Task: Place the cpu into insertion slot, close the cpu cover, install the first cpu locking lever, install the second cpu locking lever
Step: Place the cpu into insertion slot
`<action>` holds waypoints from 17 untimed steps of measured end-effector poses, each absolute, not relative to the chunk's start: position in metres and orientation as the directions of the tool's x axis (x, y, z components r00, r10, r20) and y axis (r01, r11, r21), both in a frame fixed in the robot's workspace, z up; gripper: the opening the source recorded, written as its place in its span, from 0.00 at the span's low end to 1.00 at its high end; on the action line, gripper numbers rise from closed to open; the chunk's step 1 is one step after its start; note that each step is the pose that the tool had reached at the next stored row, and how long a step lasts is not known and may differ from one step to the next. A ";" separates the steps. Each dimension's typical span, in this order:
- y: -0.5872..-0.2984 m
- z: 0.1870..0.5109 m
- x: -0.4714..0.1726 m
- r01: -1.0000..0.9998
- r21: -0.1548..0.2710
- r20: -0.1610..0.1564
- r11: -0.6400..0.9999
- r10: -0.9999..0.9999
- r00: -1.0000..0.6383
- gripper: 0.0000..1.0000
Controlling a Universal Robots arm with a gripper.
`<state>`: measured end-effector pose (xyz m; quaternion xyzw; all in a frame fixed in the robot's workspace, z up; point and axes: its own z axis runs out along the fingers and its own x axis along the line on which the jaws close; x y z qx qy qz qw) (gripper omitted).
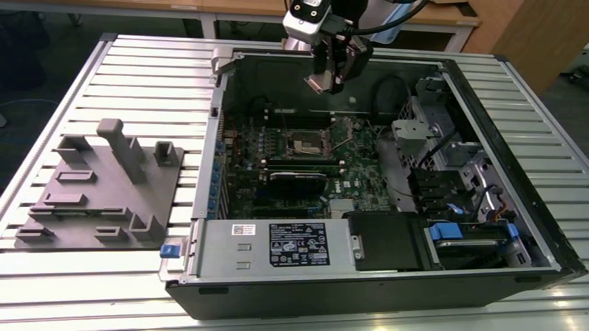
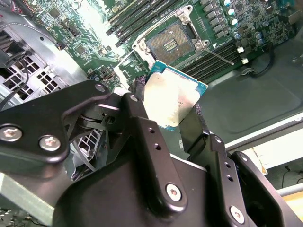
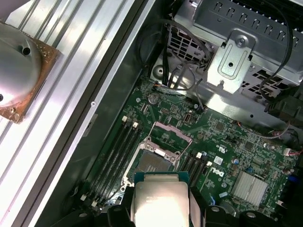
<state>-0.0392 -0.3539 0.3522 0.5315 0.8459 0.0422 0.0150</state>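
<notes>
Slatted bench [image 1: 138,69]: grey fixture plate [image 1: 101,200] at the exterior view's left, open computer case [image 1: 368,293] beside it. Gripper [image 1: 329,84] pinching the cpu [image 2: 173,97] by its edges, well above the insertion slot [image 2: 171,41]. Seating likely needs the chip level and its corners squared to the socket.
</notes>
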 end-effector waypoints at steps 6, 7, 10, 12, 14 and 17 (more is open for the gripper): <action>-0.354 0.352 -0.039 0.899 0.087 0.020 0.429 0.902 -0.432 0.54; -0.354 0.352 -0.039 0.900 0.087 0.020 0.428 0.902 -0.431 0.54; -0.354 0.352 -0.039 0.902 0.087 0.020 0.422 0.905 -0.425 0.54; -0.354 0.352 -0.039 0.906 0.087 0.020 0.414 0.909 -0.417 0.54; -0.354 0.352 -0.039 0.911 0.087 0.020 0.403 0.914 -0.406 0.54; -0.354 0.352 -0.039 0.919 0.087 0.020 0.384 0.922 -0.387 0.54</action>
